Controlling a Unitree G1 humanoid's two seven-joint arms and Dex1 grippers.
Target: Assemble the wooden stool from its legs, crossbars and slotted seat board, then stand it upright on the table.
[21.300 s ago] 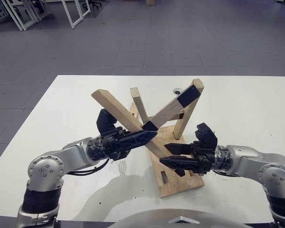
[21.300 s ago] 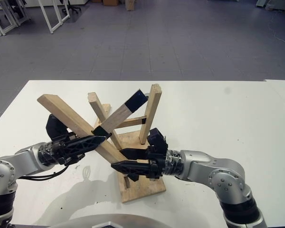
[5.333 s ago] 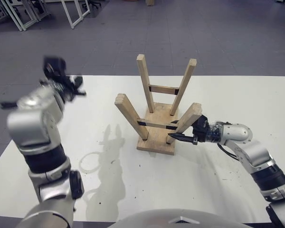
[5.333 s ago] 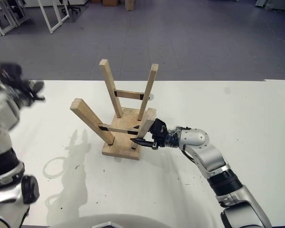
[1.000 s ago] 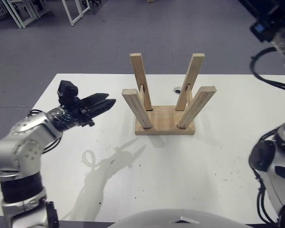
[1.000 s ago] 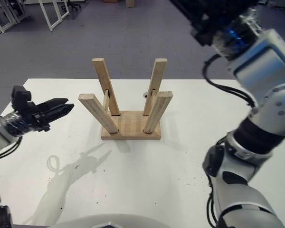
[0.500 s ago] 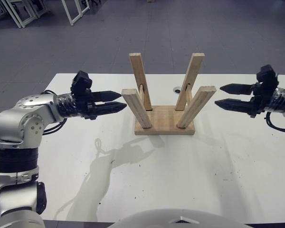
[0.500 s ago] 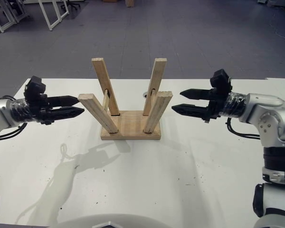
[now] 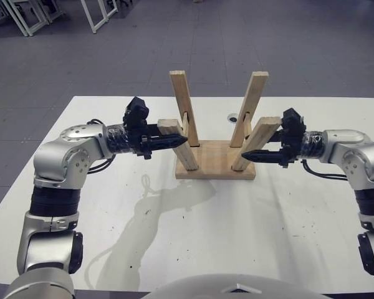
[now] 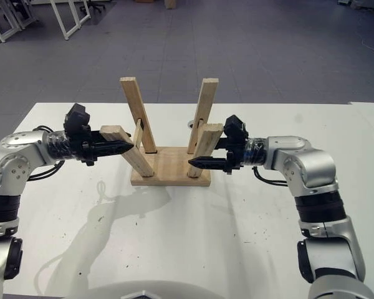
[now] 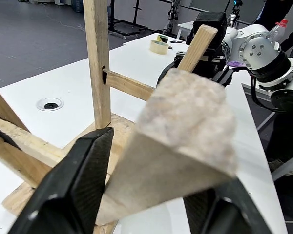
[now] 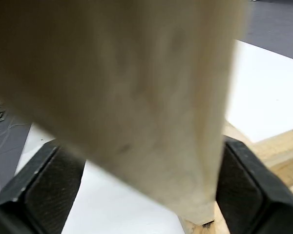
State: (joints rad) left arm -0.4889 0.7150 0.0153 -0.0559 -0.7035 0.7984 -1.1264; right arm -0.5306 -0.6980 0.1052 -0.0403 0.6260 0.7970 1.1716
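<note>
Both hands are standing closer in than half a second ago, when they were hanging off to either side of the wooden stool (image 9: 213, 152), well apart from it. Now each is reaching one of the near legs.

- Stool is resting upside down near the middle of the white surface (image 9: 237, 237), seat board (image 9: 199, 171) lying flat, four legs pointing up and splaying outward.
- Left hand (image 9: 174, 134) is coming in level from the left, its fingers (image 11: 75, 187) straddling the near left leg (image 9: 186, 154) close under the top end. In the left wrist view the leg is filling the gap and the fingers are still closing on it.
- Right hand (image 9: 255, 151) is mirroring this on the near right leg (image 9: 263, 131), somewhat lower down, with its fingers (image 12: 44, 183) closing on both faces.
- Two far legs (image 9: 184, 106) are standing free behind.
- Crossbar (image 11: 129, 84) is sitting slotted into a far leg.
- Round hole (image 9: 232, 117) is showing in the surface just behind the stool.
</note>
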